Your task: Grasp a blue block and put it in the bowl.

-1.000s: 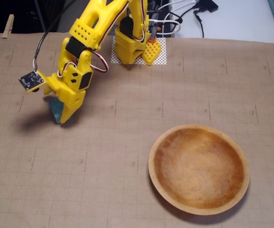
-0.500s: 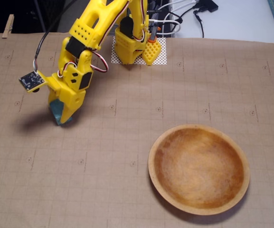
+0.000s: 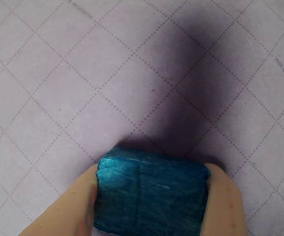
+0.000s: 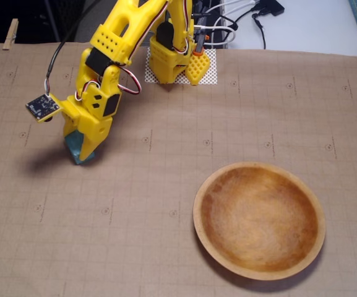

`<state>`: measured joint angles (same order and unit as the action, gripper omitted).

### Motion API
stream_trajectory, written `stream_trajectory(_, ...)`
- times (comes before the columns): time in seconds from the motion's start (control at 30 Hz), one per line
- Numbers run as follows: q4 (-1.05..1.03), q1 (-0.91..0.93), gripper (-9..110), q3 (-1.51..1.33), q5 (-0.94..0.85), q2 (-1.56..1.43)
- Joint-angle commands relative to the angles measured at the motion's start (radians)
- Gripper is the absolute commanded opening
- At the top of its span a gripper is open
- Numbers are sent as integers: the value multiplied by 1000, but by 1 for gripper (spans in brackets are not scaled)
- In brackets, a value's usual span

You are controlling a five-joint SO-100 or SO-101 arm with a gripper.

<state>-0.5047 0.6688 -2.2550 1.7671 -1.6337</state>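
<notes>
Brown gridded paper [image 4: 166,185] covers our table, clipped at the far corners. Compared with a second ago, we see the gripper [image 4: 82,156] barely shifted, a touch more upright, with the block [image 4: 74,146] still pinched between its fingers [image 3: 68,211]. That block is teal, shiny and rectangular, faintly streaked in the wrist view [image 3: 149,194]. Our wooden bowl [image 4: 258,219], round, shallow and orange-brown with a pale rim, sits well apart from the gripper, toward the near right.
</notes>
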Motion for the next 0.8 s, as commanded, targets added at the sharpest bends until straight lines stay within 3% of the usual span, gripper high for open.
stream_trajectory(0.0, 0, -11, 15, 17, -9, -25)
stream_trajectory(0.33, 0, -31, -4, 2, -11, -71)
stream_trajectory(0.77, 0, -49, -2, -83, -11, -288)
